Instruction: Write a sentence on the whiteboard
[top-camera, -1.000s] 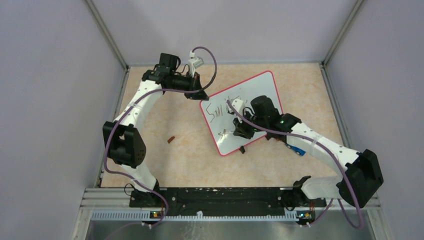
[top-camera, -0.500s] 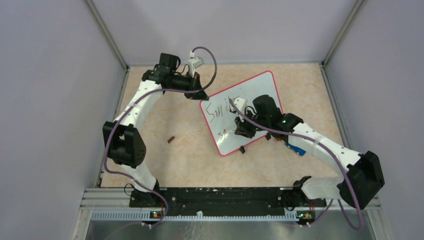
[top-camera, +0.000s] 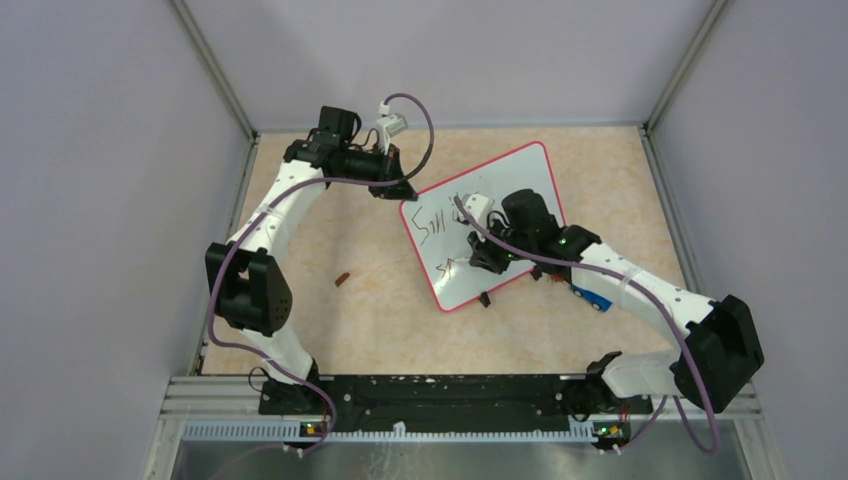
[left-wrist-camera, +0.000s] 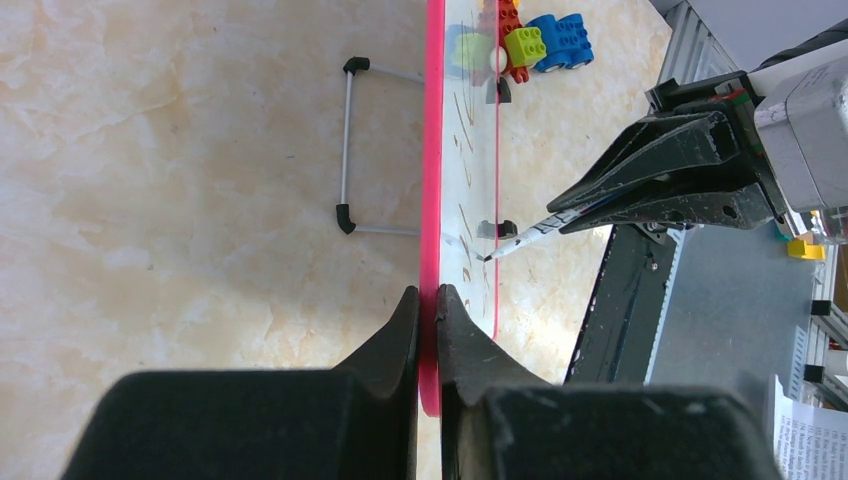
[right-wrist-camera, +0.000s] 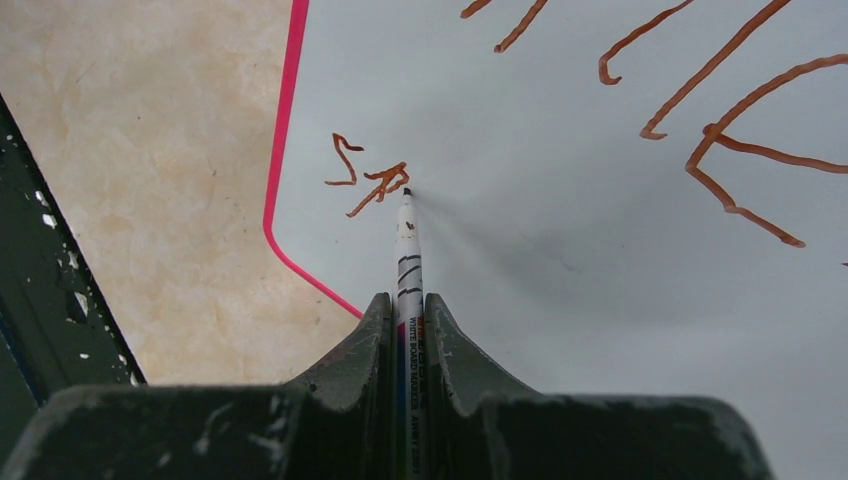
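We find the left pincer (left-wrist-camera: 428, 298) closed down to a narrow slit on the thin red-pink rim of the rectangular white whiteboard (top-camera: 525, 172) with rounded corners. It bites the edge at the bottom centre of the left wrist view; from above, this grip sits at the board's upper left corner. The board stands propped at a slant, askew in the middle of the beige marbled counter (top-camera: 370, 320). The right pincer (right-wrist-camera: 407, 303) is likewise almost shut, both fingers pressed on a slim white marker (right-wrist-camera: 406, 255) with black bands that runs up the centre of the right wrist view. Its dark tip touches the board just right of a few small strokes of the brownish-red handwritten sentence (right-wrist-camera: 368, 180), near the rounded corner at the lower left of that frame; larger strokes of the first line cross the upper right. From above, the right arm hides part of the writing. In the left wrist view a thin wire bracket (left-wrist-camera: 347, 150) with black ends lies left of the rim, and coloured toy bricks (left-wrist-camera: 520, 40) sit at the top. A small reddish-brown piece (top-camera: 343, 279) lies well left of the board.
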